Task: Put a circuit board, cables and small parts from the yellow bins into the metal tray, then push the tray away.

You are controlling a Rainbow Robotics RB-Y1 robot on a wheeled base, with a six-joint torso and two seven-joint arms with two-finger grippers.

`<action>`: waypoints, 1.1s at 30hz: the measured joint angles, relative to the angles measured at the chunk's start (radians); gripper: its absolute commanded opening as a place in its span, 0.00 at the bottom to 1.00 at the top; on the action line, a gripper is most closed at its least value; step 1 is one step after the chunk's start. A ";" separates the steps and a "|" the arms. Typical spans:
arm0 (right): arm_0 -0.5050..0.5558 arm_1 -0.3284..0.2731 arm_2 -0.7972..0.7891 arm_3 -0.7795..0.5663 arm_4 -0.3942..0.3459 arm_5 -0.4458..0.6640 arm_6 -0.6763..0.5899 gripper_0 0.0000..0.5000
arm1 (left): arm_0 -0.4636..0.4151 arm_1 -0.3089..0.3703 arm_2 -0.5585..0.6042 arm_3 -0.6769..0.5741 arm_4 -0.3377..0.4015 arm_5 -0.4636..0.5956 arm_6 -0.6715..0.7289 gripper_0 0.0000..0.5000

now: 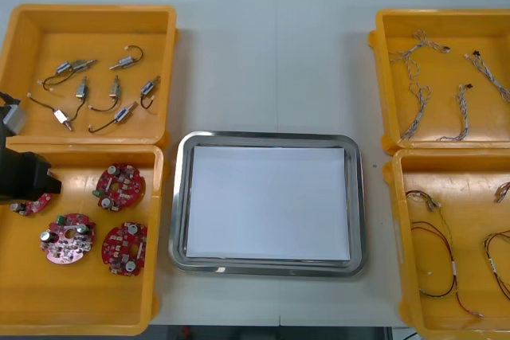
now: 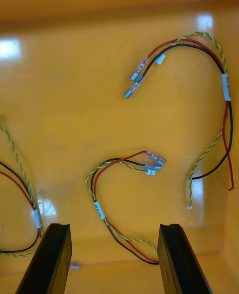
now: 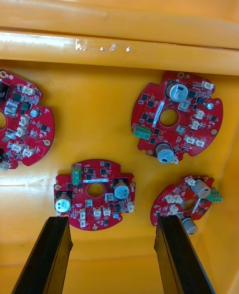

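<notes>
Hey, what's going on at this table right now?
The left gripper, fingers open, hovers over round red circuit boards in the near-left yellow bin. The right gripper, also open, hovers over red and yellow cables in the near-right yellow bin. The metal tray between them has nothing in it yet.

The yellow bins (image 1: 88, 308) were glossy moulded plastic, their smooth floors throwing back lamp glare. The metal tray (image 1: 178, 197) had a polished, mirror-bright rim and a matt white, paper-like inside. The circuit boards (image 1: 119, 185) were satiny red with shiny metal cans. The cables (image 2: 225, 86) had smooth plastic sheathing. The desk (image 1: 271, 61) was pale and matt. The jaws of the left gripper (image 3: 112, 222) and right gripper (image 2: 113, 227) were matt black.
</notes>
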 measured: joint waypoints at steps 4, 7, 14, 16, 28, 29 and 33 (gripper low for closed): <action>0.043 0.007 0.043 0.000 0.049 -0.065 0.000 1.00 | 0.038 0.009 0.000 0.000 -0.009 -0.036 0.000 1.00; 0.059 0.028 0.073 0.000 0.077 -0.079 0.000 1.00 | 0.060 0.019 0.000 -0.001 -0.022 -0.059 0.000 1.00; 0.072 0.067 0.130 0.000 0.115 -0.110 0.000 1.00 | 0.086 0.042 -0.041 0.000 -0.085 -0.105 0.000 1.00; 0.076 0.067 0.138 0.000 0.121 -0.123 0.000 1.00 | 0.087 0.046 -0.059 0.004 -0.089 -0.120 0.000 1.00; 0.152 0.067 0.170 0.009 0.163 -0.284 0.002 1.00 | 0.087 0.047 -0.154 0.077 -0.159 -0.249 0.000 1.00; 0.153 0.067 0.176 0.019 0.163 -0.304 0.002 1.00 | 0.087 0.047 -0.159 0.078 -0.161 -0.253 0.000 1.00; 0.154 0.068 0.217 0.083 0.163 -0.420 0.003 1.00 | 0.087 0.047 -0.177 0.085 -0.172 -0.264 0.000 1.00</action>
